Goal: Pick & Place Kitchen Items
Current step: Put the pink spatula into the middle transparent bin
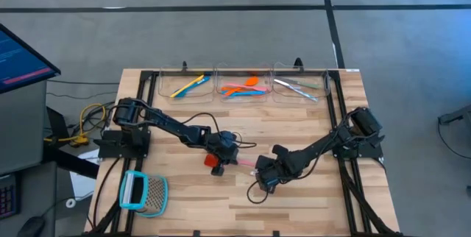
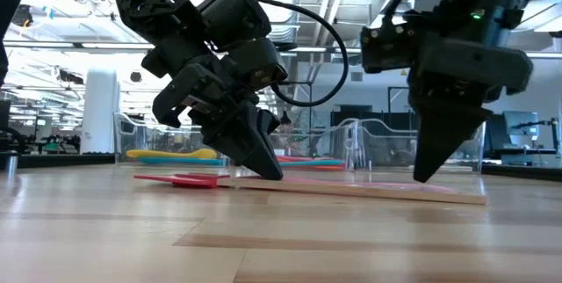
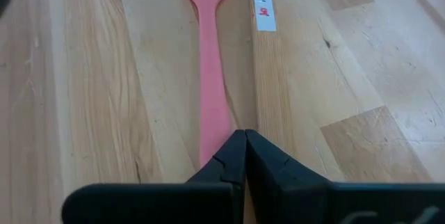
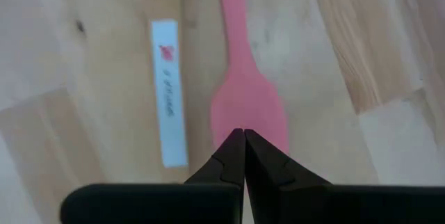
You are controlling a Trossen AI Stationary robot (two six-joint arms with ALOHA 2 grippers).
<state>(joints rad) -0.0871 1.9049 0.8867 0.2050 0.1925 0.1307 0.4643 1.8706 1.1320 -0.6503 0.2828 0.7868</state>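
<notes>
While its fingers are pressed together with nothing between them, the left gripper [image 3: 245, 137] hovers at the handle of a pink spatula [image 3: 208, 78] lying flat mid-table. Facing it, the right gripper [image 4: 243, 135], likewise clenched and empty, points down at the spatula's blade end. A white label strip [image 4: 169, 99] with red and dark marks too small to read lies just beside the spatula. A red object [image 1: 214, 162] sits by the left gripper. Along the far edge, three clear bins [image 1: 243, 86] hold the sorted utensils. A teal-framed mesh tool [image 1: 143, 191] rests near the table's near-left corner; bare wooden tabletop [image 1: 309, 200] lies around both arms.
</notes>
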